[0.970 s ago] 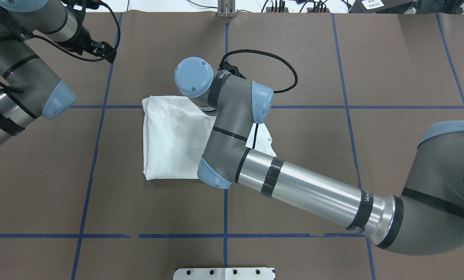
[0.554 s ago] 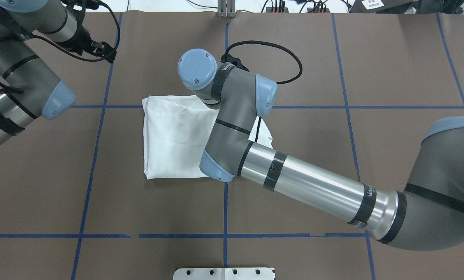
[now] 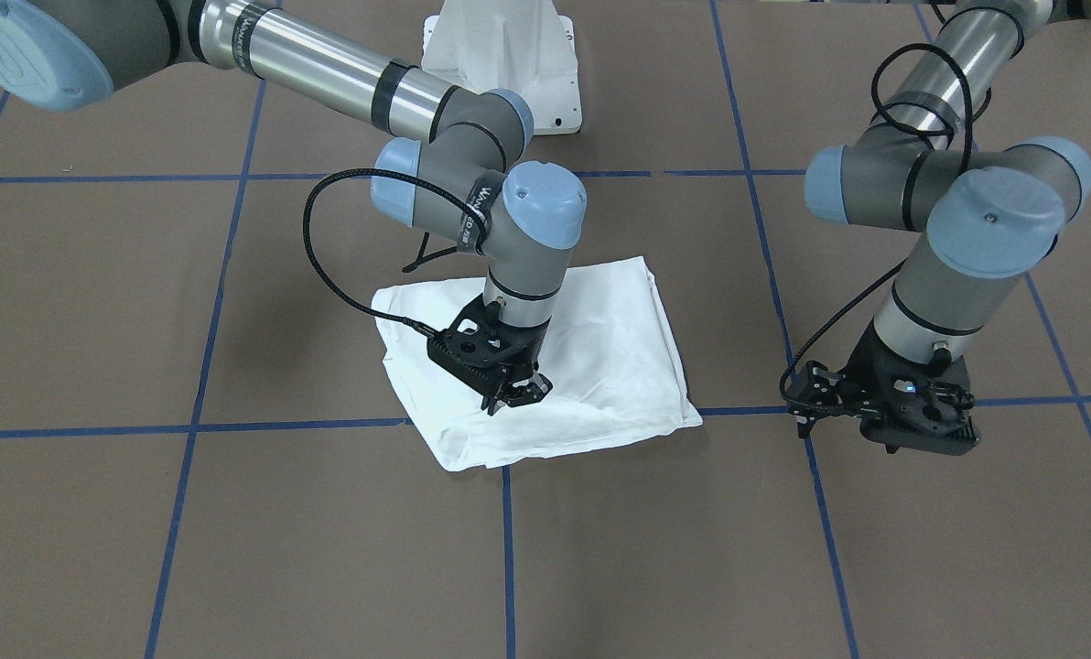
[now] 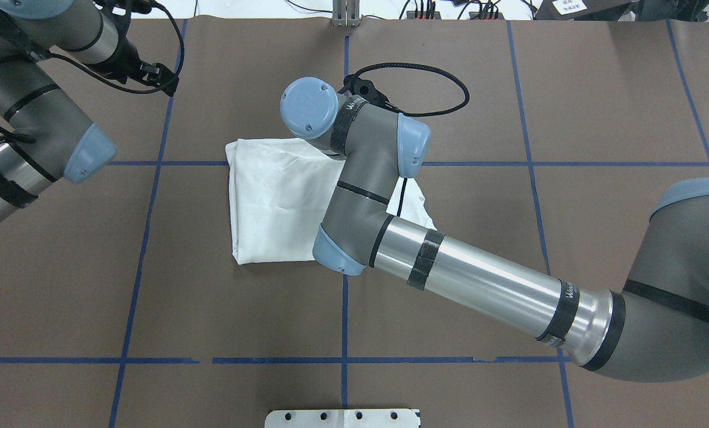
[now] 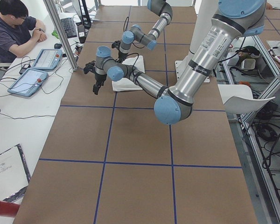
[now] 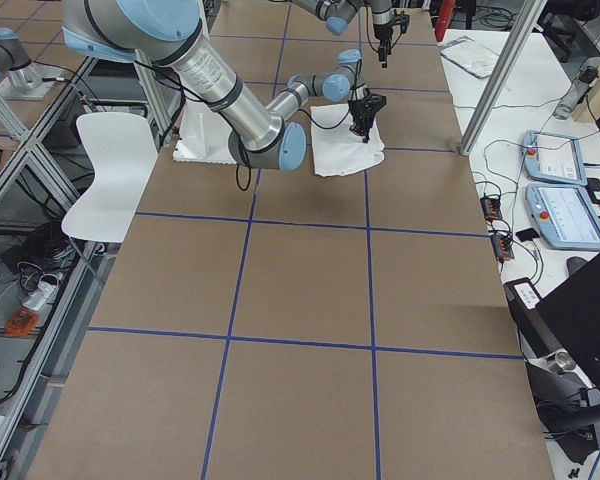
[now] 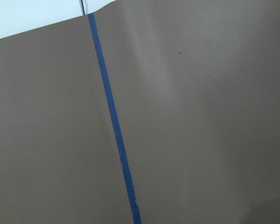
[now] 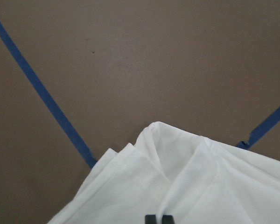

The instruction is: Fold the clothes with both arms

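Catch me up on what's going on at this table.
The robot is folding a white shirt, which already lies folded into a rough rectangle in the middle of the table. The right gripper is down on the shirt near its far edge, fingers pinched together on a fold of cloth. The left gripper hangs off to the side above bare table, holding nothing. It is wide open.

The right arm and left arm are showing polished silver tubes and matt grey joints, wearing rounded light-blue caps with small screws. Black tape bands are ringing the tubes, white lettering is marking black collars, and black braided cables are looping at the wrists.
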Action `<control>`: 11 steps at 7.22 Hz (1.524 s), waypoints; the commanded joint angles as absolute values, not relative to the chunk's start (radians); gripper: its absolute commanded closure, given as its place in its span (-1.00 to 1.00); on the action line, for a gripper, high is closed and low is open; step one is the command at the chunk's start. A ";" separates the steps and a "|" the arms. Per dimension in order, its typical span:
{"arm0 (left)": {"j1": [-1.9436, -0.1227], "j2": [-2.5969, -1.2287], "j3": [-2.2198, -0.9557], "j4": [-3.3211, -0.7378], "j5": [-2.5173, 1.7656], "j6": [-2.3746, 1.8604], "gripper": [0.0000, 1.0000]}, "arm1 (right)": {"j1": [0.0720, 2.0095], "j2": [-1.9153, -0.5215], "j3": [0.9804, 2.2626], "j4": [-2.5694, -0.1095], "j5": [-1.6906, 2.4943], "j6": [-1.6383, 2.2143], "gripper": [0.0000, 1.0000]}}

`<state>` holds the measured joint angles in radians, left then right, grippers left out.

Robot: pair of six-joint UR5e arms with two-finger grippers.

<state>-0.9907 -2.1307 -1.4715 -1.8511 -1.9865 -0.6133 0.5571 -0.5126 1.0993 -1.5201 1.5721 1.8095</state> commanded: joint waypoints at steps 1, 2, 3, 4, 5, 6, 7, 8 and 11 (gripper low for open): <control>-0.986 -2.114 -1.494 -1.850 -1.993 -0.626 -1.00 | 0.566 -0.508 1.103 -1.522 1.578 1.708 -1.00; -0.986 -2.103 -1.511 -1.848 -2.002 -0.624 -1.00 | 0.607 -0.508 1.111 -1.531 1.668 1.601 -1.00; -0.986 -2.103 -1.523 -1.842 -2.008 -0.621 -1.00 | 0.655 -0.517 1.120 -1.542 1.759 1.509 -1.00; -0.989 -2.092 -1.543 -1.835 -2.009 -0.612 -1.00 | 0.698 -0.553 1.185 -1.599 1.820 1.376 -1.00; -0.989 -2.050 -1.587 -1.833 -2.011 -0.611 -1.00 | 0.760 -0.663 1.322 -1.618 1.923 1.204 -1.00; -0.995 -2.021 -1.629 -1.806 -2.031 -0.563 -1.00 | 0.826 -0.775 1.439 -1.621 2.018 1.051 -1.00; -1.023 -2.017 -1.649 -1.745 -2.034 -0.461 -1.00 | 0.898 -0.892 1.528 -1.621 2.089 0.878 -1.00; -1.063 -1.985 -1.660 -1.727 -2.036 -0.366 -1.00 | 0.975 -0.982 1.576 -1.626 2.153 0.712 -1.00; -1.240 -1.849 -1.661 -1.715 -2.139 -0.044 -1.00 | 1.153 -1.157 1.646 -1.744 2.177 0.241 -1.00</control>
<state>-1.1614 -1.9110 -1.6622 -1.7210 -2.0880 -0.1734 1.0757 -1.0765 1.6177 -1.7019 2.1700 0.4424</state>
